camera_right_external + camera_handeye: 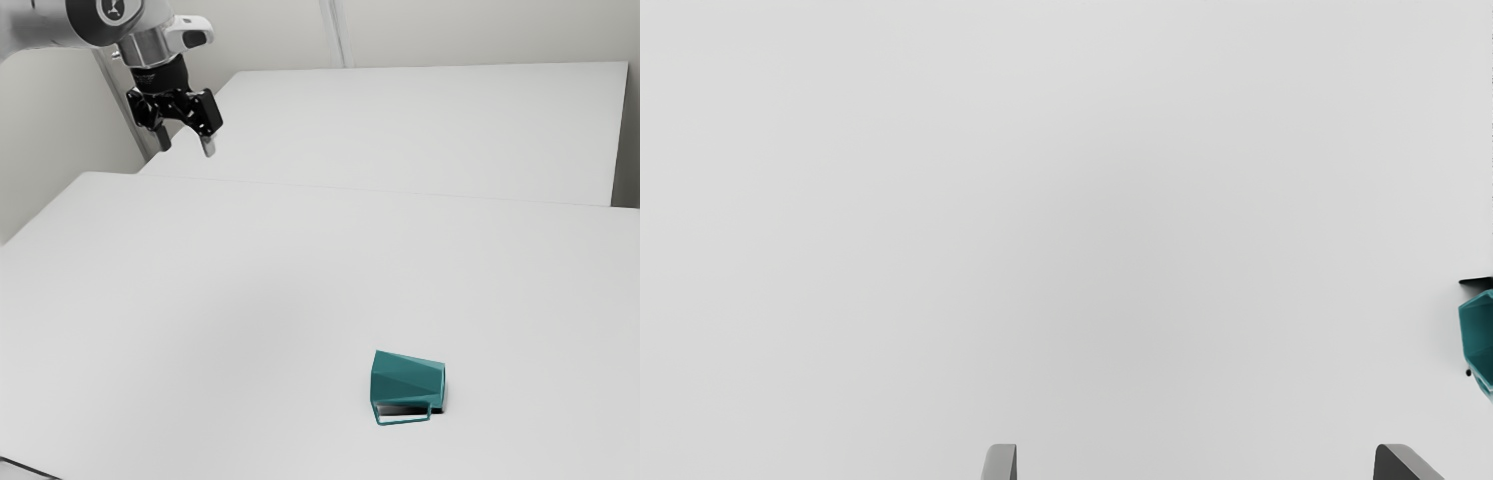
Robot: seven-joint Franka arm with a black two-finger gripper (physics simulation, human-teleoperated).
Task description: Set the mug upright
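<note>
High above the table at the exterior view's upper left, my gripper (187, 148) is open, its two fingers well apart and nothing between them. The wrist view has the gripper (1195, 460) with its fingertips far from each other. A teal faceted mug (408, 382) lies on its side on the table, its handle toward the exterior view's bottom edge. It is far from the gripper. In the wrist view part of the mug (1477, 333) appears, cut off by the picture's edge, outside the span of the fingers.
The white table (220, 300) extends under the mug. Behind it is another white surface (420, 130), with pale walls beyond. A dark edge shows at the exterior view's lower left corner.
</note>
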